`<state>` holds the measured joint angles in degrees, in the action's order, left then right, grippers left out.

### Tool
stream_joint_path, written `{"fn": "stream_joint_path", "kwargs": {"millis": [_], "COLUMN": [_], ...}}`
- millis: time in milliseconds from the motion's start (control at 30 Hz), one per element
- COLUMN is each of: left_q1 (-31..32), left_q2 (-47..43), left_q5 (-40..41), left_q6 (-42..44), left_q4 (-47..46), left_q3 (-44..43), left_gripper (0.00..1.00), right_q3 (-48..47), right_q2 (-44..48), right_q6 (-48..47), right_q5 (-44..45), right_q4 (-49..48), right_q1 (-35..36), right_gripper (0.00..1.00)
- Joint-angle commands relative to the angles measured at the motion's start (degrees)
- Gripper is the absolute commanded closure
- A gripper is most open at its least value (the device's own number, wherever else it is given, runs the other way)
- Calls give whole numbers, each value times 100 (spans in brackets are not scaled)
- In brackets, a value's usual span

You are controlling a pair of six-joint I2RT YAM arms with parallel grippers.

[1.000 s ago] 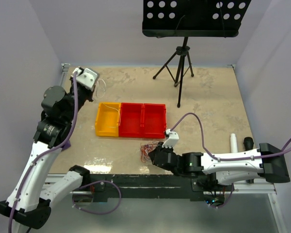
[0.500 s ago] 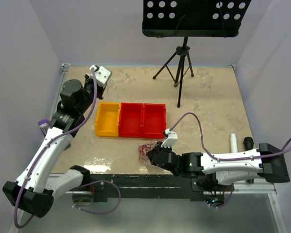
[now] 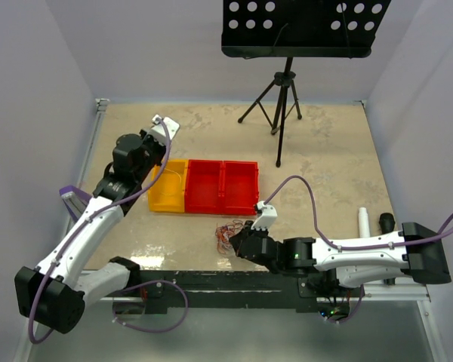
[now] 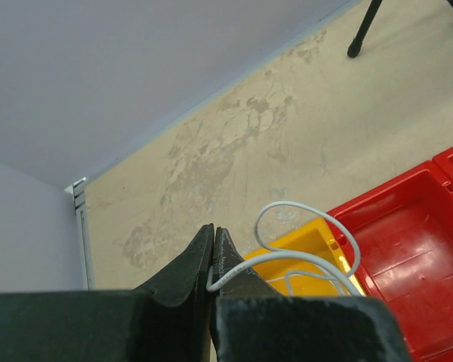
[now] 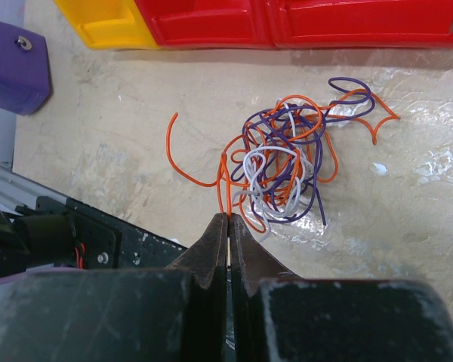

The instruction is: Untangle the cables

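Note:
A small tangle of thin orange, purple and white cables (image 5: 283, 162) lies on the table in front of the bins; it also shows in the top view (image 3: 228, 233). My right gripper (image 5: 228, 217) is shut on an orange cable (image 5: 223, 188) at the near edge of the tangle. My left gripper (image 4: 214, 230) is shut on a white cable (image 4: 302, 256), which loops down into the yellow bin (image 4: 306, 275). In the top view the left gripper (image 3: 164, 125) is above the yellow bin (image 3: 168, 186).
Two red bins (image 3: 221, 186) stand joined to the right of the yellow one. A black tripod stand (image 3: 281, 98) holding a perforated tray stands at the back. White and black cylinders (image 3: 365, 222) lie near the right edge.
My left arm has swung right and forward from the back left corner to above the yellow bin, carrying the white cable. My right gripper has stayed at the tangle.

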<state>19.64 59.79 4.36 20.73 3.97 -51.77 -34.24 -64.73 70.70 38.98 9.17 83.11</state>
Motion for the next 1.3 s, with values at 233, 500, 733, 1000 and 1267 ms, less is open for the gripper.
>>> {"fn": "stream_joint_path", "kwargs": {"millis": [233,500,733,1000,1267], "left_q1": [-91,-355,-338,-382,-382], "left_q2": [1341,1939,2282,2609,1668], "left_q5": [143,153,285,-22,-945], "left_q6": [-1044,-1467,-1537,-1757,-1608], "left_q4": [605,464,657,1334,2204], "left_q3": [-62,158,247,-474,-913], "left_gripper": [100,100,100,73,28], "right_q3": [-48,58,31,-74,-127], "right_q2": [39,162,31,30,31], "right_q6": [111,173,181,155,94], "right_q5": [4,13,-13,4,30], "right_q4": [-73,-82,-143,-117,-91], "right_q1": [-23,-23,-23,-32,-32], "right_gripper": [100,100,100,100,100]}}
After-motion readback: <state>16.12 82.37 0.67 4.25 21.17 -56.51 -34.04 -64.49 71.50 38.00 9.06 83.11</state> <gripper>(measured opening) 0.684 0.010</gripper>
